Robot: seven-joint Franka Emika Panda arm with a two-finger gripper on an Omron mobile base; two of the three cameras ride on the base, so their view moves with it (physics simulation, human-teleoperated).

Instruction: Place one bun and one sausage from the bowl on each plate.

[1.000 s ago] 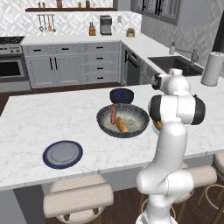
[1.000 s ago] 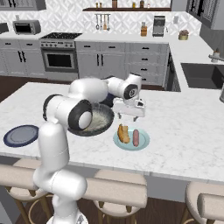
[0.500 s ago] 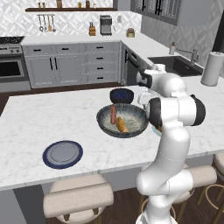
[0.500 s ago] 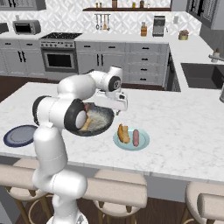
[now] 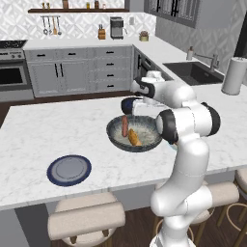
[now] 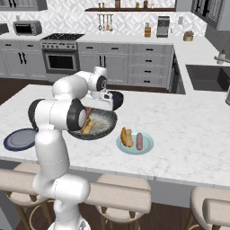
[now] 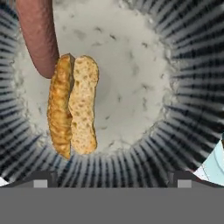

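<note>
1. The claw (image 7: 112, 179) hangs over the bowl (image 7: 192, 87), pointing down into it; its two dark tips sit far apart at the bottom of the hand view, so it is spread wide and pinches nothing.
2. In the left base view the claw (image 5: 139, 107) sits above the far rim of the bowl (image 5: 116, 137); in the right base view the claw (image 6: 102, 102) is over the bowl (image 6: 105, 128), partly hidden behind the arm.
3. Below the claw and to its left in the hand view lies a split bun (image 7: 74, 105), its two halves side by side on the speckled floor of the bowl.
4. A sausage (image 7: 38, 37) lies further from the tips than the bun, at the upper left of the hand view, its end touching the bun's top.
5. The base views show the same pair in the bowl: the bun (image 5: 134, 138) and sausage (image 5: 125, 126) from the left, the bun (image 6: 88, 127) from the right.
6. The teal plate (image 6: 146, 148) lies just beside the bowl, on the claw's right in the right base view; a sliver of it (image 7: 214, 168) shows at the lower right of the hand view. It holds a bun (image 6: 127, 137) and a sausage (image 6: 139, 141), apart from each other.
7. The navy plate (image 5: 69, 170) lies well apart from the claw, on the bowl's other side, near the counter's front edge; it (image 6: 20, 139) is bare.
8. A small dark blue bowl (image 6: 117, 98) stands just beyond the claw, beside the big bowl.
</note>
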